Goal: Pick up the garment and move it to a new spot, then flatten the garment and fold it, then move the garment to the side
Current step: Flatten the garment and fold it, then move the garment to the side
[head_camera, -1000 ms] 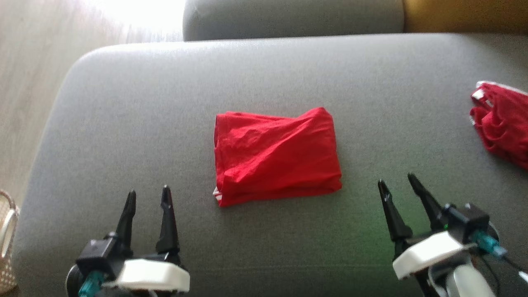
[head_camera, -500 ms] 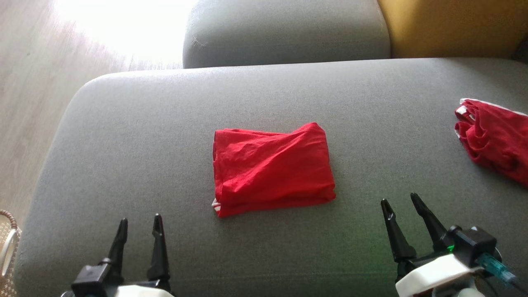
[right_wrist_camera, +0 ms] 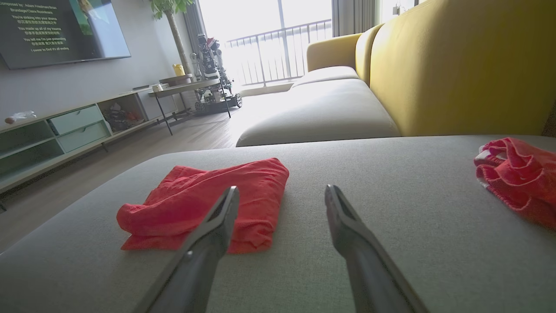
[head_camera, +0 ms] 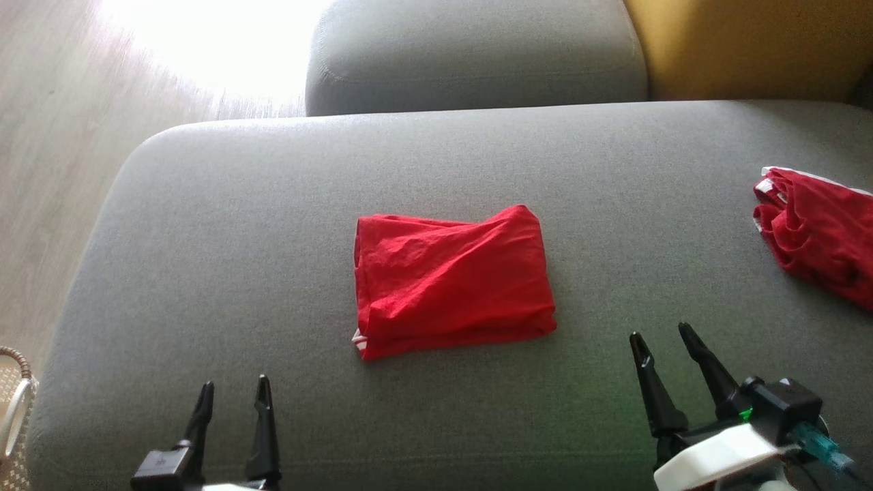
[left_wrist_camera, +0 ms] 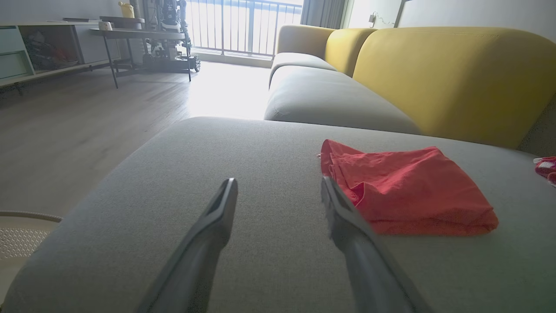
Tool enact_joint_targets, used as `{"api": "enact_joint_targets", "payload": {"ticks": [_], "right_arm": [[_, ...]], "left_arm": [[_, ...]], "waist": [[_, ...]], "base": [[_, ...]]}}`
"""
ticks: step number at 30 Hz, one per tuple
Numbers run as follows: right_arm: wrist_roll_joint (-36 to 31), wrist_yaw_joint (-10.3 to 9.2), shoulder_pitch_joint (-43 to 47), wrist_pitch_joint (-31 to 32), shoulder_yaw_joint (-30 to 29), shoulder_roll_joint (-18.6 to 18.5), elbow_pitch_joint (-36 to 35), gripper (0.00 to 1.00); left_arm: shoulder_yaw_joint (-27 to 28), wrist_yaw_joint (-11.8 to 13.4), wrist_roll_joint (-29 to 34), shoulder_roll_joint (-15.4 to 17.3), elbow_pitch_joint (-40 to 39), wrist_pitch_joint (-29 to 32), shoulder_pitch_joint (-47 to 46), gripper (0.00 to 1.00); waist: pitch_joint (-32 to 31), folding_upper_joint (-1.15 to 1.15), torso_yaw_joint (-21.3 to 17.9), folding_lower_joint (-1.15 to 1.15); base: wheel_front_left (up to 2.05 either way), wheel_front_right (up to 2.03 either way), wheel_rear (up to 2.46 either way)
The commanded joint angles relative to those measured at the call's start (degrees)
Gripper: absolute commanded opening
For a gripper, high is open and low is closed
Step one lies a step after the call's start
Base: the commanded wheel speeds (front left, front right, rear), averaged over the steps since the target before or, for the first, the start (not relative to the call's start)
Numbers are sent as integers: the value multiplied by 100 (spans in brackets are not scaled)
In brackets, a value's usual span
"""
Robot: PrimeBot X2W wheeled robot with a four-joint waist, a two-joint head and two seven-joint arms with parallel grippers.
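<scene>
A red garment (head_camera: 453, 281) lies folded into a rough rectangle in the middle of the grey sofa seat (head_camera: 204, 239). The left wrist view has the garment (left_wrist_camera: 404, 191) to the right of my fingers, and the right wrist view has it (right_wrist_camera: 204, 204) to the left of them. My left gripper (head_camera: 233, 390) hovers open near the seat's front edge, left of the garment, holding nothing. My right gripper (head_camera: 663, 335) stands open at the lower right, also apart from the garment and holding nothing.
A second red garment (head_camera: 815, 232), crumpled, lies at the seat's right edge. A yellow backrest (head_camera: 743, 48) and another grey cushion (head_camera: 477, 54) sit behind. Wooden floor (head_camera: 54, 136) runs along the left, with a woven basket (head_camera: 13, 402) at the lower left.
The head camera has tilted, so the whole picture slid down. Both grippers sit lower in the picture and stay open. The folded garment has not moved on the seat.
</scene>
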Motion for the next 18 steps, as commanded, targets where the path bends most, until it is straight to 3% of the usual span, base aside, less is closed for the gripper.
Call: {"api": "enact_joint_targets", "payload": {"ticks": [1,18], "right_arm": [[45,-2,-146,-60,151,-6,-163,100],[93,-2,-201,-60,103,-6,-95,100]], "left_arm": [[178,-13,44,-47,-157,-71,-224,100],[93,2,50,-52,-191,-71,-309,100]], "waist": [[-2,0,1,0],[95,0,84,0]], "base": [[0,0,0],[0,0,0]]}}
